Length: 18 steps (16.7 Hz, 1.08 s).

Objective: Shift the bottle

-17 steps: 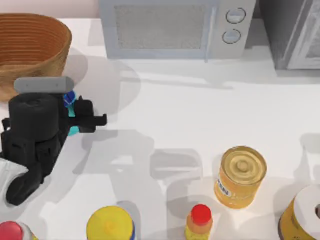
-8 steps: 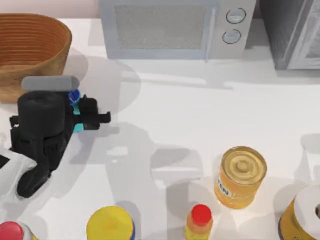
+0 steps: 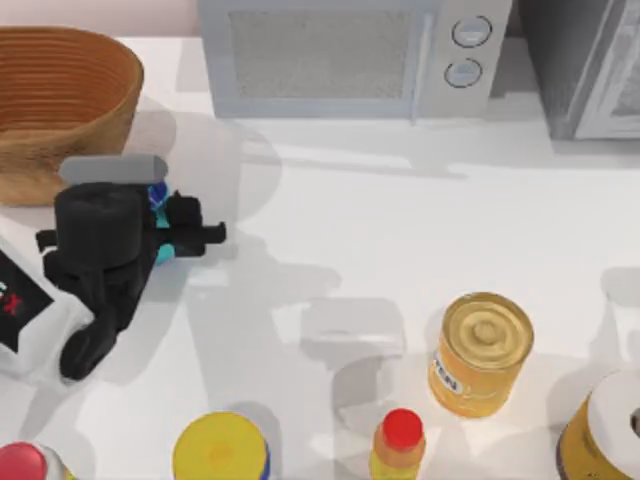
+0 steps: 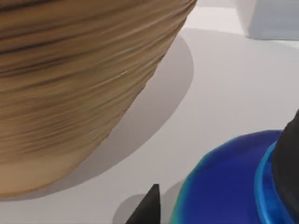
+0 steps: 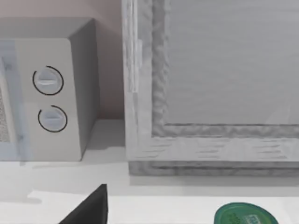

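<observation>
Bottle (image 3: 157, 200) pinched in the left gripper (image 3: 165, 222), down on the table (image 3: 400, 230), just in front of the woven basket (image 3: 60, 95) and clear of its wall in the left wrist view. Right of the basket, microwave (image 3: 340, 55) at the back edge; well right and forward, golden can (image 3: 482, 352), then yellow bottle with red cap (image 3: 398, 443) nearer the front. Teal-cyan body, blue shoulder (image 4: 229, 182), black cap.
</observation>
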Available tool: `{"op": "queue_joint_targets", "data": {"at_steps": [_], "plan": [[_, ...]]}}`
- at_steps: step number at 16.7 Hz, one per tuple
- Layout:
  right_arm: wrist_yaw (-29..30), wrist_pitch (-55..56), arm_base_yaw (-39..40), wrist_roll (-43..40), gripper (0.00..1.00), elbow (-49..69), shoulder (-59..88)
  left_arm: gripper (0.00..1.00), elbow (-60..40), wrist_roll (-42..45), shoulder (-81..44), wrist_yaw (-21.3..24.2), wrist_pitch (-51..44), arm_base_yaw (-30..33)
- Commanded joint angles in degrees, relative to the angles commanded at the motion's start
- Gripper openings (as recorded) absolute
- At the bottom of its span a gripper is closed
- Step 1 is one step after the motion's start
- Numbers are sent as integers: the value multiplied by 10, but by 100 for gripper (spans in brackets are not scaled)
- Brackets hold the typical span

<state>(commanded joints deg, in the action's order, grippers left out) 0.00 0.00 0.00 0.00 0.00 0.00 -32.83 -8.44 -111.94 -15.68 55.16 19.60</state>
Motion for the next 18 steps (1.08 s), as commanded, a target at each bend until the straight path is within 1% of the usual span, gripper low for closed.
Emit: {"op": "queue_joint_targets", "data": {"at_steps": [4, 17, 18], "plan": [[0, 0, 0, 0, 100, 0, 0, 0, -2, 0, -2, 2, 2, -1], [0, 0, 0, 0, 100, 0, 0, 98, -2, 0, -2, 2, 2, -1], [0, 0, 0, 0, 100, 0, 0, 100, -2, 0, -2, 2, 2, -1]]}}
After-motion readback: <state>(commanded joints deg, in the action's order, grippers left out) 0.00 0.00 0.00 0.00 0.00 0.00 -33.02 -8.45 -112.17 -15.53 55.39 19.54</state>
